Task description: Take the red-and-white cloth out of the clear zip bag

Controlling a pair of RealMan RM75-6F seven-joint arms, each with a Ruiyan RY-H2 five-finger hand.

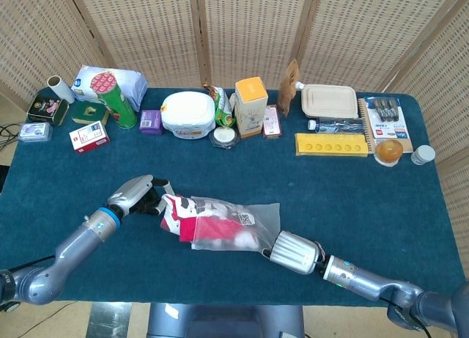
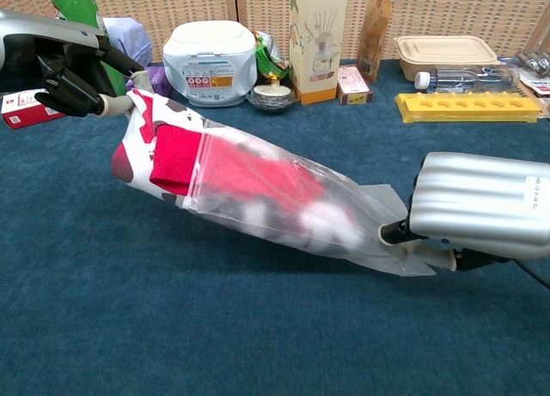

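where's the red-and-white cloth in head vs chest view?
Head view: cloth lower left of centre, sticking out of the bag's left end, held by the left hand.
Chest view: cloth upper left, same end of the bag, left hand above it.
Shared landmark: white tub at the back.

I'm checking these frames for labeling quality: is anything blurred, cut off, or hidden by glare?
Head view: evenly lit and sharp, no hard shadows. Chest view: the left hand is cropped at the frame edge, the right hand looms large and runs past the edge, and the clear bag hazes the cloth inside; only mild sheen, no strong glare.
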